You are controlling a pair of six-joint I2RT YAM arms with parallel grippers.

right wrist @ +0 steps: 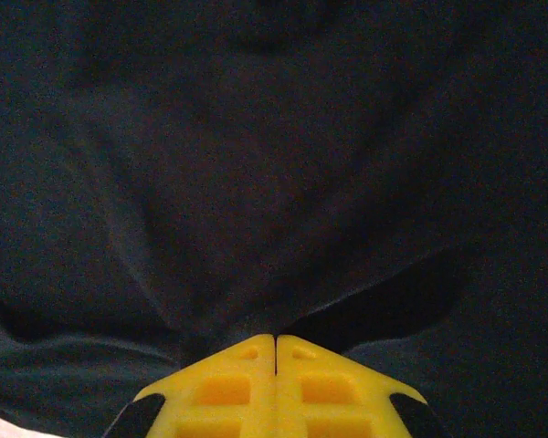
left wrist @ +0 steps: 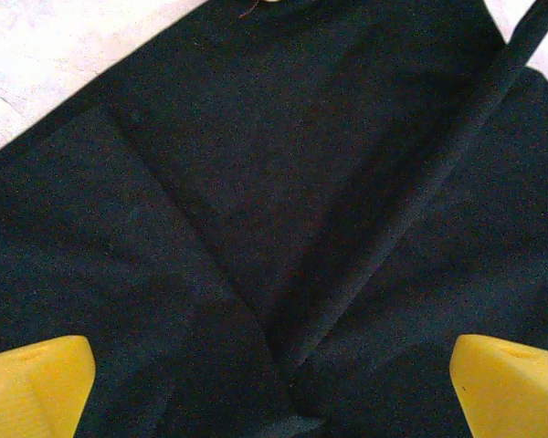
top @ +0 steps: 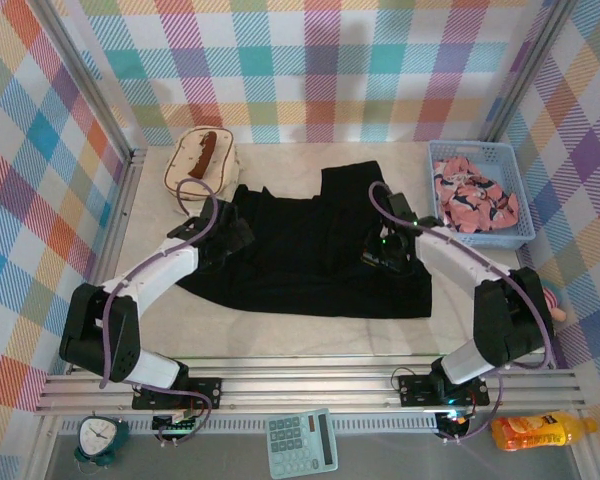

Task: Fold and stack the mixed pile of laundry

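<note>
Cream table overhead; wrist close-up shows right end effector pinching black shirt.

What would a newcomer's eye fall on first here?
A black shirt lies spread over the middle of the table. The right gripper is shut on a fold of it; the left gripper hangs open above it. At far right, a pink garment lies in a light-blue basket.

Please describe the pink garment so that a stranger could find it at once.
At the table's far right corner stands a light-blue mesh basket. The pink garment lies crumpled inside it. Its dark and white print sets it apart from the plain black shirt spread mid-table.
</note>
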